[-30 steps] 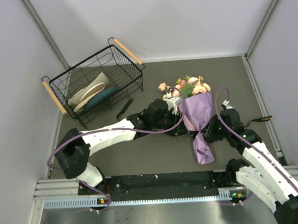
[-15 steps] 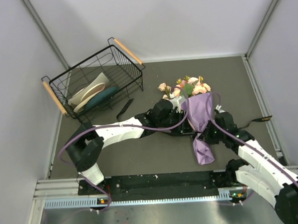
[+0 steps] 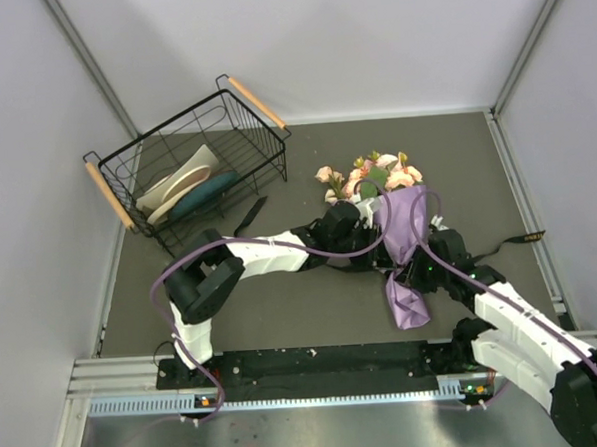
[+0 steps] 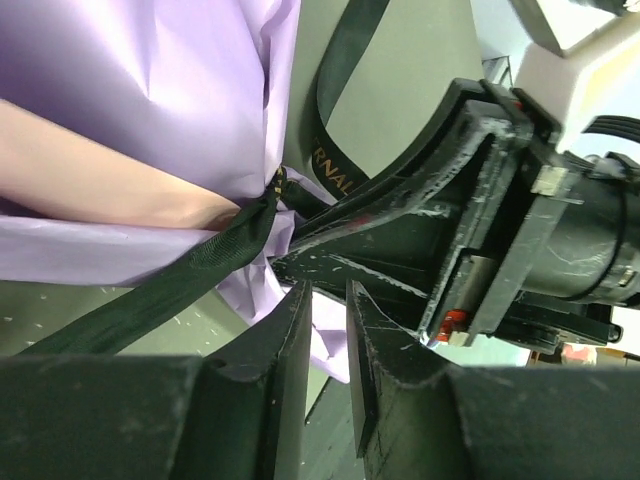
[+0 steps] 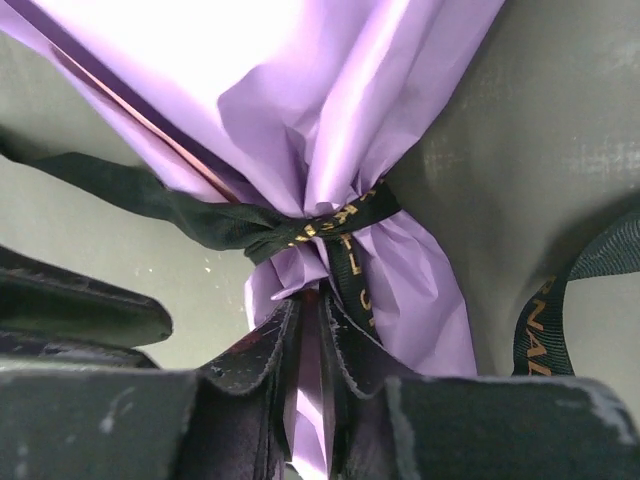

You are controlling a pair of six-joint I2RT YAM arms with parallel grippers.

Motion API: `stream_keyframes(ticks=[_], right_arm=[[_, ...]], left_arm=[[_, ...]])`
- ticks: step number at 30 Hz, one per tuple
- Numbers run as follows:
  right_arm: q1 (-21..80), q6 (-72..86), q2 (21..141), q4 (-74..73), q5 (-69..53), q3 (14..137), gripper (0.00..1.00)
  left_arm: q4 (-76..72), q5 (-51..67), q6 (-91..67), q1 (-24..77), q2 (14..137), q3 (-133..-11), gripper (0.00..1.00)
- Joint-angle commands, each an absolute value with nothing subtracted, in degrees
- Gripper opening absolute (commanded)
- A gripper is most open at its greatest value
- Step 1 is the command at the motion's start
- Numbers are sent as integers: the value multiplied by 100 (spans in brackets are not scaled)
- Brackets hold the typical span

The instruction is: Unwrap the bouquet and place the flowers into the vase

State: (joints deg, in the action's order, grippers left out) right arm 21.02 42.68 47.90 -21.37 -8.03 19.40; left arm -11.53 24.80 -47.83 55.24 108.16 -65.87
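Right wrist view: right tool point(image 5: 310, 310) clamps the bouquet point(image 5: 330, 120) under its black ribbon point(image 4: 335, 175), gold-lettered "RNAL"; left tool point(image 4: 328, 300) slightly apart.

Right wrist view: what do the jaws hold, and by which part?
The right gripper pinches the bouquet by its purple paper tail, right beside the ribbon knot.

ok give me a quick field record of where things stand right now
bouquet: lying flat, wrapped, roses at far end
ribbon: knotted round the paper
right gripper: jaws pinching paper just below knot
left gripper: jaws narrowly apart, empty, beside knot
basket: far left, apart from bouquet
vase: not visible
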Motion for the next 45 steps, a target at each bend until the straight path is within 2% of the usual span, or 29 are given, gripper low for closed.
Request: stream_keyframes(ticks=[1,6,11,14,16,21,22,30,39,45], right_arm=[[2188,4245,4413,-2609,-563,2398,16],[2153,4438,4052,-3032,-97,2689,25],[1943,4535,4060,-3041,-18,2883,27],[1802,4386,4157,-2988,-26,2900,22],[1714,4324,4201,-2892,-61,2831,14],[1705,4333,4455,-2453,-694,2427,4],[1705,4350,4473,-2356,-781,2356,3],[1705,4438,4500,-2162,-773,1899,0],[1705,4491,4403,-2136,-852,1758,0],[1705,4526,4412,-2127,-879,1819,0]], left_arm=[[-1117,2409,-4483,5528,10784,-6882,25],[-871,2355,-4210,5546,10846,-6978,28],[-502,2277,-3727,5642,11021,-7338,29],[-71,2005,-3420,5722,11162,-7636,23],[165,1855,-3279,5774,11241,-7760,22],[439,1601,-3103,5853,11425,-8059,21],[500,1547,-3059,5862,11443,-8086,18],[817,1143,-2822,5933,11549,-8174,15],[835,1248,-2690,5968,11663,-8341,34],[817,1274,-2611,5977,11768,-8481,39]])
